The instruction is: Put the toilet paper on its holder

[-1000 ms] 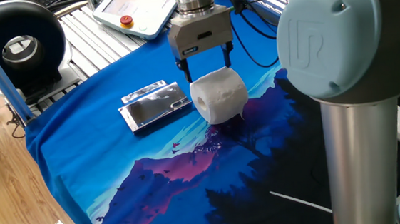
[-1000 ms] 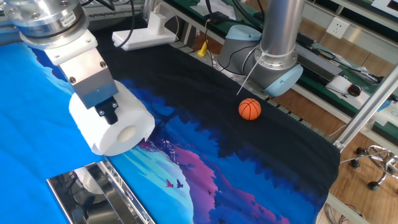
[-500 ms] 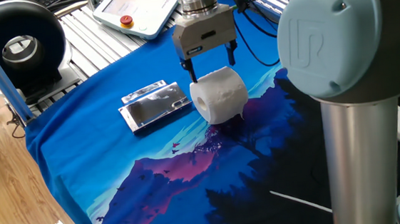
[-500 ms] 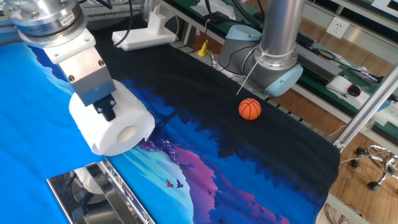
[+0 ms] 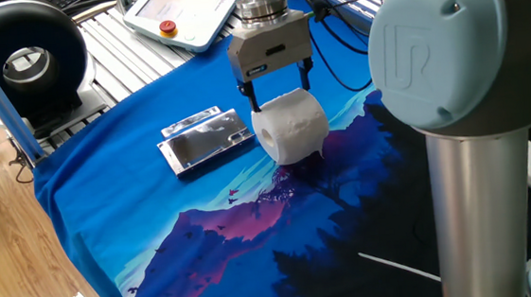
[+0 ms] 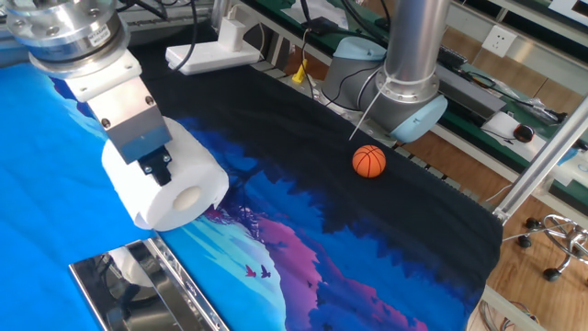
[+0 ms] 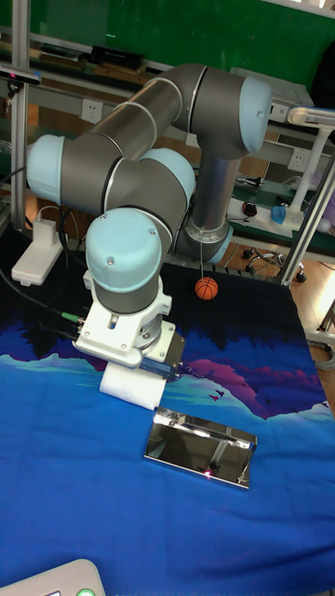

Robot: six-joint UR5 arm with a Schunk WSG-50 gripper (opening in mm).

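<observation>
The white toilet paper lies on its side on the blue cloth, its hollow core end facing the other fixed view. My gripper hangs directly over it, open, with one finger at each end of the roll's top; the near finger stands against the core end face. The shiny silver holder lies flat just left of the roll, a small gap apart, and shows at the bottom edge in the other fixed view. In the tall fixed view my wrist covers most of the roll, with the holder in front of it.
A white pendant with a red button lies behind the cloth. An orange ball sits near the arm's base. A black round device stands at the far left. My own arm's elbow fills the right side.
The gripper shifted slightly and came down a little over the roll. The toilet paper and the holder have stayed where they were.
</observation>
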